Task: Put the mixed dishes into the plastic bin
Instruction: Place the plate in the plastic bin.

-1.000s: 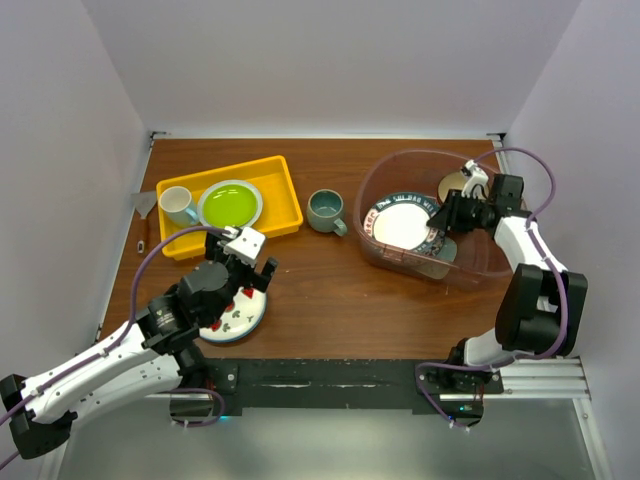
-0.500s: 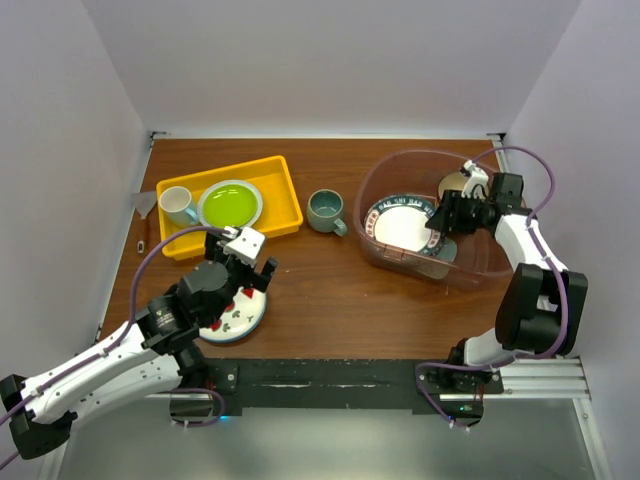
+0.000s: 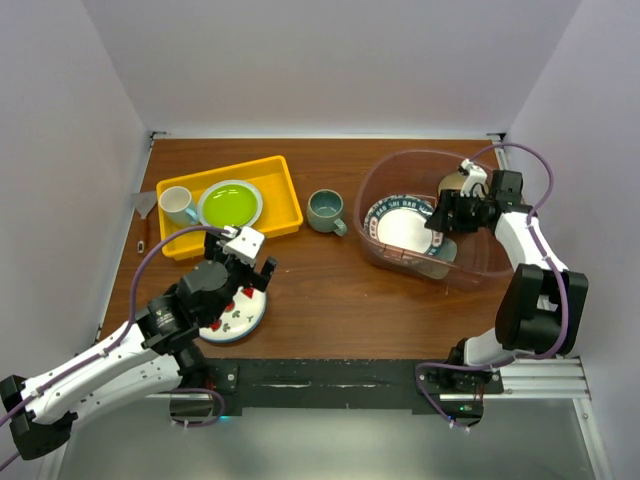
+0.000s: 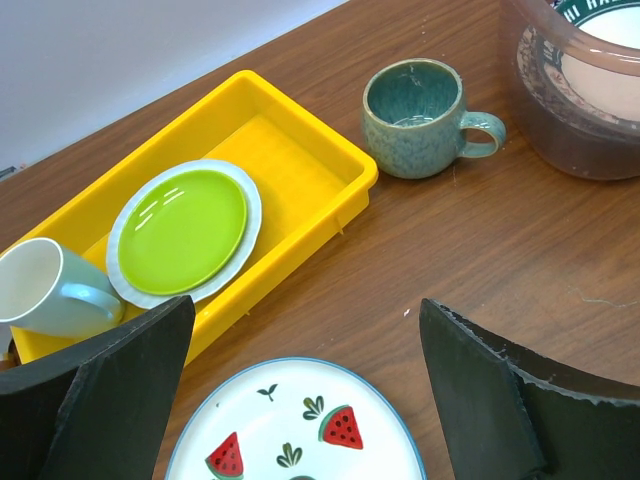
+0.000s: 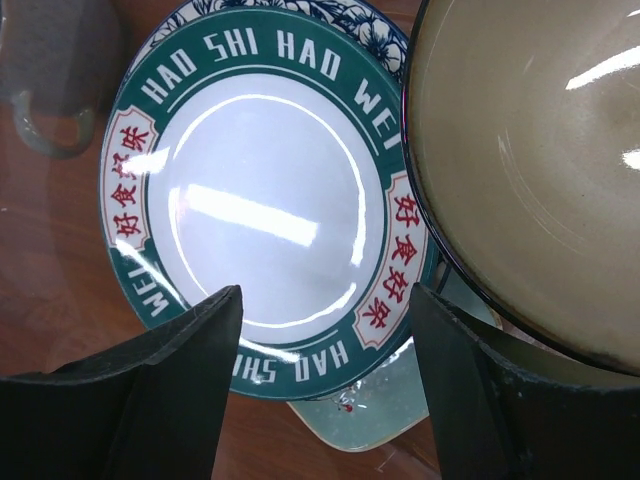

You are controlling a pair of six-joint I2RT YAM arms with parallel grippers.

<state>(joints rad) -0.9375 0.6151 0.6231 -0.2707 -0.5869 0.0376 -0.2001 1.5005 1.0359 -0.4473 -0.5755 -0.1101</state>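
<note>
Yellow tray (image 4: 295, 165): one, far left of the table, holding two things.
White mug (image 4: 45, 285): one, at the left end of the yellow tray, no writing visible.
Green plate (image 4: 180, 230): one, pale rim, lying flat in the yellow tray just beside the white mug.
Left gripper (image 4: 300, 390): fingers wide apart with nothing between them, hanging over the near-left plate.
Watermelon plate (image 4: 300, 440): one, white with a blue rim, on the bare table outside the bin; two red slices and small leaf sprigs show in the wrist view, no lettering.
Grey-green mug (image 4: 412, 118): one, upright on the table between the yellow tray and the bin, handle towards the bin.
Bin (image 4: 600, 150): one, clear and pink-tinted, on the right side of the table.
Lettered plate (image 5: 265, 220): one, inside the bin, dark green band reading "HAO SHI HAO WEI", with red Chinese characters in cream panels at left and right.
Blue-patterned plate (image 5: 360, 18): one, only its edge showing under the lettered plate.
Mint tray (image 5: 370, 415): one, a corner showing beneath the lettered plate.
Tan bowl (image 5: 540, 180): one, in the bin, overlapping the lettered plate's right edge.
Right gripper (image 5: 320, 385): fingers spread apart and empty, above the lettered plate inside the bin.
Totals: four plates, two mugs, one bowl, two trays.
</note>
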